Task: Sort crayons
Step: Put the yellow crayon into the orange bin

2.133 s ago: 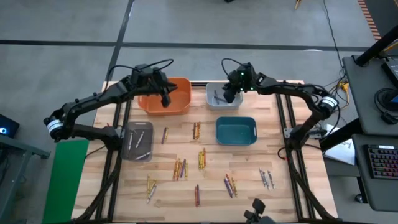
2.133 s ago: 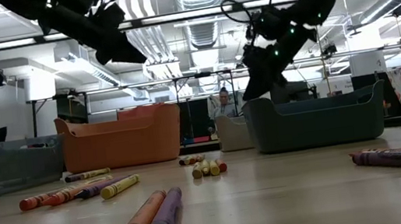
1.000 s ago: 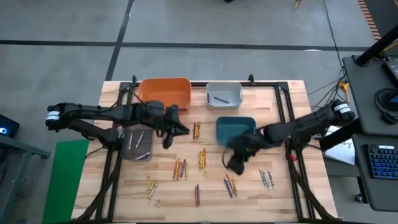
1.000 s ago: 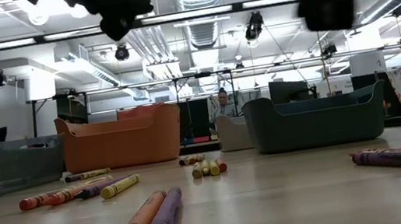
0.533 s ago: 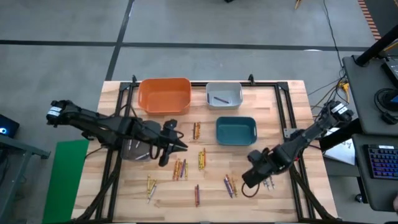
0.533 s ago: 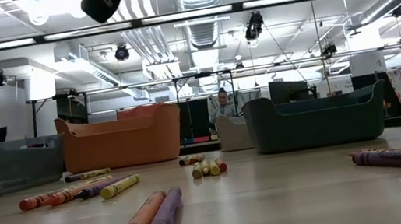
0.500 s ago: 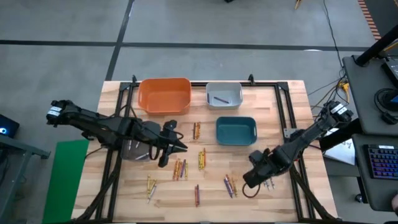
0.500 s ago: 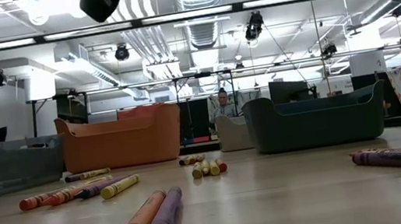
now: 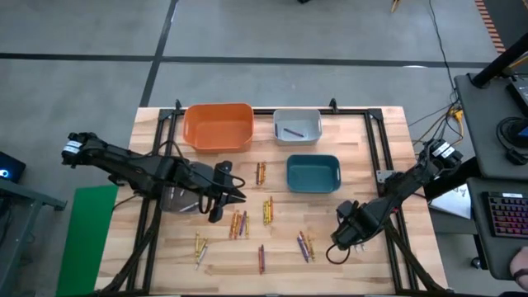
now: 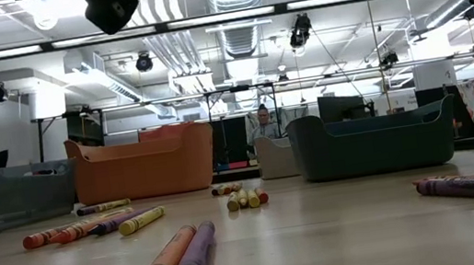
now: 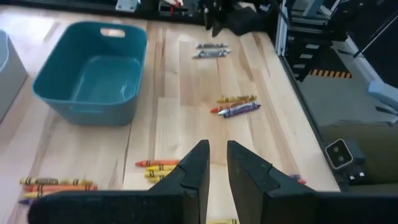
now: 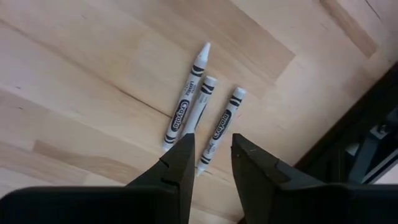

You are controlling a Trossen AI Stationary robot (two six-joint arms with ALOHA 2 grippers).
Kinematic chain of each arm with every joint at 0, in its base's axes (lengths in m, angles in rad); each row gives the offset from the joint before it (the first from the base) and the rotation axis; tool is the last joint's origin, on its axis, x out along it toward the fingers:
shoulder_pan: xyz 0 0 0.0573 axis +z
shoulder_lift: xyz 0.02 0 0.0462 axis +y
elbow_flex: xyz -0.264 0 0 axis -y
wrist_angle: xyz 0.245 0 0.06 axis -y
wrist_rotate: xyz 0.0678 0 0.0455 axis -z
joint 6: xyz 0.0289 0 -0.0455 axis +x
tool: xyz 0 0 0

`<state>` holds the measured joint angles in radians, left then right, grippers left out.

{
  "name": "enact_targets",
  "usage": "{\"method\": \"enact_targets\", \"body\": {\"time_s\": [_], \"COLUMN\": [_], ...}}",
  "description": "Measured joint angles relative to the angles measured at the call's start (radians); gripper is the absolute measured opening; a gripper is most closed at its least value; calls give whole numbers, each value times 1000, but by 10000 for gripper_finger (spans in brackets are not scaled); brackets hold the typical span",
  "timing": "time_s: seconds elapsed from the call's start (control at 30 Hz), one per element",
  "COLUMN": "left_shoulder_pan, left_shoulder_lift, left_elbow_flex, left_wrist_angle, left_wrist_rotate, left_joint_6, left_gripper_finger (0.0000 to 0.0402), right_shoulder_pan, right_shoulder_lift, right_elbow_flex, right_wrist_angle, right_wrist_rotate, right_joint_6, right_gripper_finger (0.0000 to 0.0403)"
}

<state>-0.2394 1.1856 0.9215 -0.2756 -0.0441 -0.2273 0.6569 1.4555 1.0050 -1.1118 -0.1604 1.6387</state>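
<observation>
Crayons lie flat on the wooden table in small groups: orange and yellow ones (image 9: pixel 238 223), yellow ones (image 9: pixel 268 209), red and purple ones (image 9: pixel 304 245). Three white crayons (image 12: pixel 186 99) lie side by side under my right gripper (image 12: pixel 210 152). It points down over them, open, its fingertips above their near ends without touching. My left gripper (image 11: pixel 216 163) hovers above the table's middle near the orange group, slanting down. Its fingers stand a narrow gap apart with nothing between them.
At the far edge stand an orange bin (image 9: pixel 219 126) and a light grey bin (image 9: pixel 297 125) with one crayon in it. A teal bin (image 9: pixel 313 173) sits nearer the middle, and a dark grey tray (image 9: pixel 183 191) lies under my left arm. More crayons (image 9: pixel 198 246) lie near the front edge.
My right gripper has swung from above the light grey bin toward the table's right and near edge, come down, and tipped to point straight down over the white crayons. My left gripper has moved a long way toward the near edge, from above the orange bin to above the table's middle.
</observation>
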Motion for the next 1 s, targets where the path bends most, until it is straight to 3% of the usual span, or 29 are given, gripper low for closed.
{"method": "enact_targets", "body": {"time_s": [0.4,0.7,0.93,1.0], "left_shoulder_pan": [0,0,3,9], "left_shoulder_lift": [-2,20,132,170], "left_elbow_flex": [0,0,0,0], "left_wrist_angle": [-65,-67,-5,-6], "left_wrist_rotate": [-2,-13,-288,-314], "left_joint_6": [-10,-54,-222,-292], "left_gripper_finger": [39,39,39,39], "right_shoulder_pan": [-42,-149,-167,-167], "right_shoulder_lift": [-8,-8,-8,-8], "right_elbow_flex": [0,0,0,0], "right_wrist_angle": [0,17,72,103], "right_wrist_rotate": [70,177,464,521], "right_joint_6": [-67,-284,-338,-345], "right_gripper_finger": [96,83,77,77]}}
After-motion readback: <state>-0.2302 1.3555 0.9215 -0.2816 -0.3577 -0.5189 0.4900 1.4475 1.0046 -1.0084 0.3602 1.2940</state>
